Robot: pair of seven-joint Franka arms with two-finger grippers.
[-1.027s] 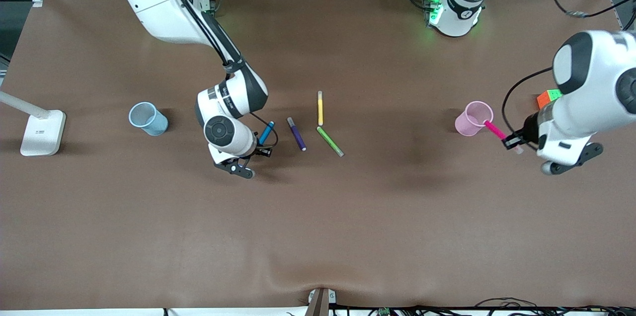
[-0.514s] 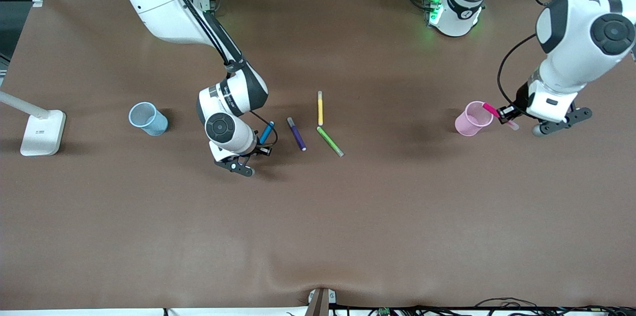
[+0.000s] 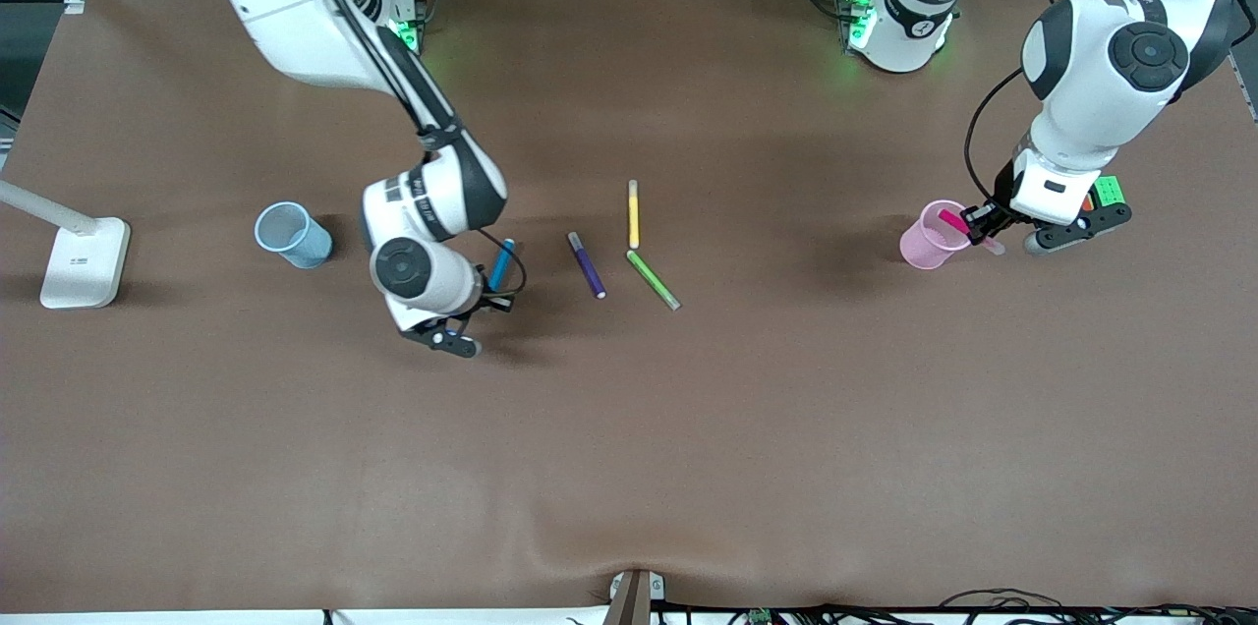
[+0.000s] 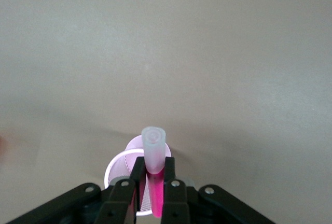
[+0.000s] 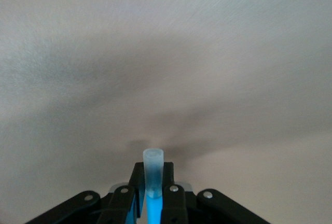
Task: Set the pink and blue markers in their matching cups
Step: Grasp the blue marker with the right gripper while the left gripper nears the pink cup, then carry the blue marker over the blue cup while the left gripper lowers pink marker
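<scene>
Markers are held by both arms. The left gripper (image 3: pixel 979 224) is clamped on the pink marker (image 3: pixel 952 220), which hangs tilted over the rim of the light pink cup (image 3: pixel 928 236) at the left arm's end of the table; its magenta end appears to dip just inside the cup's mouth, though whether it touches the wall cannot be told. In the left wrist view the fingers (image 4: pixel 137 175) press the marker's body (image 4: pixel 155 195) from both sides, its pale clear tip (image 4: pixel 154 149) rising above them and the cup's rim (image 4: pixel 115 166) showing below. The right gripper (image 3: pixel 488 299) grips the blue marker (image 3: pixel 501 264) in the air over bare table between the light blue cup (image 3: pixel 292 235) and the dark purple marker (image 3: pixel 587 265). In the right wrist view its fingers (image 5: pixel 137 180) pinch the blue body (image 5: pixel 153 206) beneath a greyish tip (image 5: pixel 153 167). Purple, yellow (image 3: pixel 633 213) and green (image 3: pixel 654 280) markers lie flat near the table's middle, the green one's upper end just beside the yellow one's lower end. A white lamp base (image 3: pixel 85 261) stands at the right arm's end, beside the blue cup but well apart from it.
</scene>
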